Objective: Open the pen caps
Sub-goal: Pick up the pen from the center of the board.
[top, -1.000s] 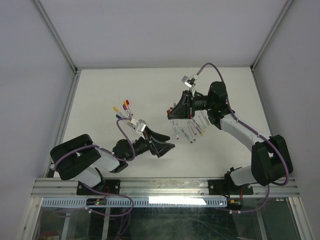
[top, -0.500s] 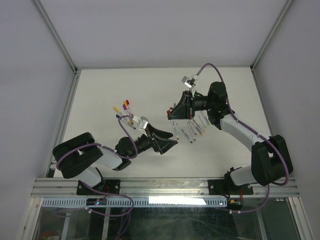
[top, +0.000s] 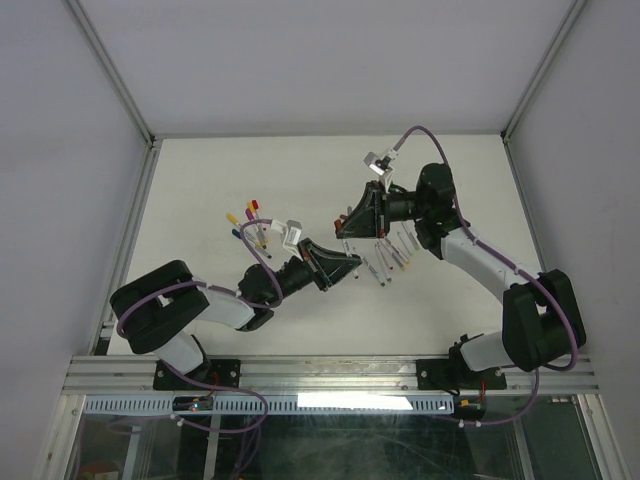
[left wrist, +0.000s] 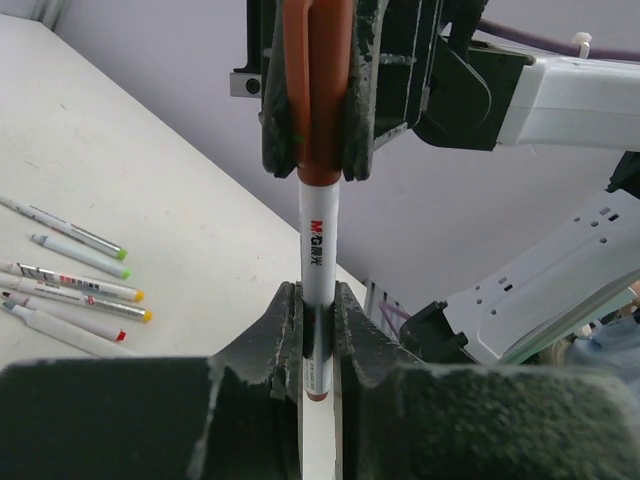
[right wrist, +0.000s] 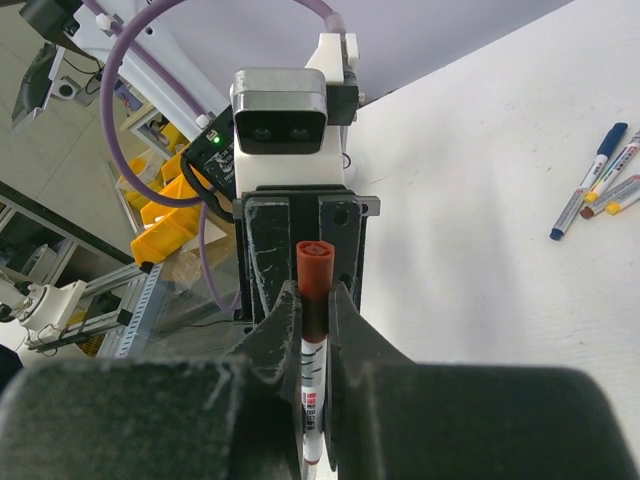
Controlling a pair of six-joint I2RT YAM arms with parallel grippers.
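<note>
One pen is held between both grippers above the table. My right gripper [right wrist: 315,305] is shut on its dark red pen cap [right wrist: 316,268], which also shows at the top of the left wrist view [left wrist: 318,90]. My left gripper [left wrist: 317,320] is shut on the white barrel [left wrist: 317,255] of the same pen, with both pads touching it. From above, the left gripper [top: 349,263] meets the right gripper [top: 346,230] at mid-table. Other capped pens [top: 251,224] lie to the left, with red and yellow pen caps.
A second bunch of pens [top: 386,258] lies under the right arm. Several pens [left wrist: 80,290] with green, yellow and red ends lie on the white table [top: 200,180]. A blue-capped pen [right wrist: 582,198] lies at the left. Walls with metal rails enclose the table.
My left gripper has moved right and up to the right gripper and has shut on the pen's barrel. The right arm has kept still, holding the cap.
</note>
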